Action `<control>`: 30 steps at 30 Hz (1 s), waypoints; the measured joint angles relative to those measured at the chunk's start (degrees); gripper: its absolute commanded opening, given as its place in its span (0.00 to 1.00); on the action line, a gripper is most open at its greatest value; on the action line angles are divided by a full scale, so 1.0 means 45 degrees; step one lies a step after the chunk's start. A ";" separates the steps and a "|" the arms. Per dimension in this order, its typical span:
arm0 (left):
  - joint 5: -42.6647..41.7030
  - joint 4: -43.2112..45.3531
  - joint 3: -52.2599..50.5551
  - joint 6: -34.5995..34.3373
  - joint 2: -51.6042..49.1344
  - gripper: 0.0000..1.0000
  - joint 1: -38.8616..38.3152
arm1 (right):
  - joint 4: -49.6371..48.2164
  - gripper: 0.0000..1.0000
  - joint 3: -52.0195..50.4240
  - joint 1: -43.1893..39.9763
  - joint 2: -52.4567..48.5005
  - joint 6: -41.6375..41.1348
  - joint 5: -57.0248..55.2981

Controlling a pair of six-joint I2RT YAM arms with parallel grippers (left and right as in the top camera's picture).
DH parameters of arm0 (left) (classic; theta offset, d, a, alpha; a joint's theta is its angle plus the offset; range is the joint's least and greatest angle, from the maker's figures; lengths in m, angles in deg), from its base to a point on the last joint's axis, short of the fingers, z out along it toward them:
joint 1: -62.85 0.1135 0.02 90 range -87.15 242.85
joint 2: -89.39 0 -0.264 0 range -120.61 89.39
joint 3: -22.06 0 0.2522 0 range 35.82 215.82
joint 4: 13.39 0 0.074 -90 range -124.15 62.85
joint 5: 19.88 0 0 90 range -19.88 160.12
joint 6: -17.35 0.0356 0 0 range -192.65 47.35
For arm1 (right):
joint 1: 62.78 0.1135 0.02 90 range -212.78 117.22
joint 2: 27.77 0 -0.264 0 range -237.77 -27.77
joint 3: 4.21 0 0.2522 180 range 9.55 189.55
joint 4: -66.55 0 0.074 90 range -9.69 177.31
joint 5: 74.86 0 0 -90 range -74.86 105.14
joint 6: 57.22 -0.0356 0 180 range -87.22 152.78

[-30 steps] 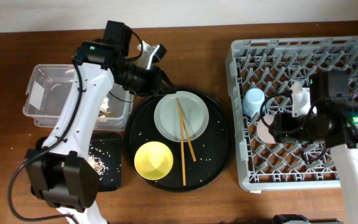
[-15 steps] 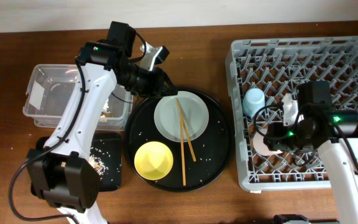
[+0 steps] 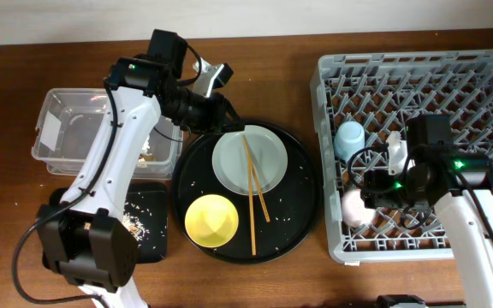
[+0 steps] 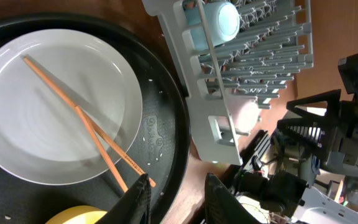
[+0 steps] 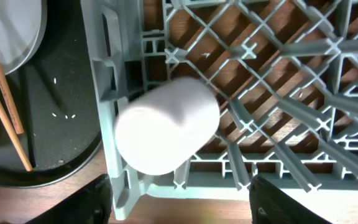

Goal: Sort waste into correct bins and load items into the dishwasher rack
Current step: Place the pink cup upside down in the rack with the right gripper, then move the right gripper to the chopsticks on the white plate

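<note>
Hovering by the plate (image 3: 268,158), the left gripper (image 4: 176,190) is slightly parted and empty. Chopsticks (image 3: 253,184) cross the plate. In the rack's (image 3: 418,64) near-left corner, the pink cup (image 3: 355,208) lies sideways before the right gripper (image 5: 182,199), which is spread wide and grasps nothing.

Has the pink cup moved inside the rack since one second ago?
Yes. In the overhead view the pink cup has moved toward the near edge of the dishwasher rack, farther from the light-blue cup.

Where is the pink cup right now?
In the overhead view, the pink cup lies on its side in the dishwasher rack, by its left wall, nearer the robot than the light-blue cup.
</note>
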 measured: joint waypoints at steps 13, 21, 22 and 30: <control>0.1821 0.0578 0.0000 -0.0685 0.0000 0.74 0.1132 | -0.1200 0.63 0.1054 0.0112 -0.0034 0.0029 0.2531; 0.3002 0.0437 0.0000 -0.1015 0.0000 1.00 0.2399 | -0.3429 0.59 0.1122 0.3313 -0.1166 -0.0262 0.3677; 0.3045 0.0427 0.0000 -0.1020 0.0000 1.00 0.2399 | -0.3793 0.58 0.1122 0.3779 -0.1515 -0.0321 0.3696; 0.3123 0.0432 0.0000 -0.1020 0.0000 1.00 0.2385 | -0.5882 0.53 0.1122 0.5955 -0.4143 -0.0743 0.3823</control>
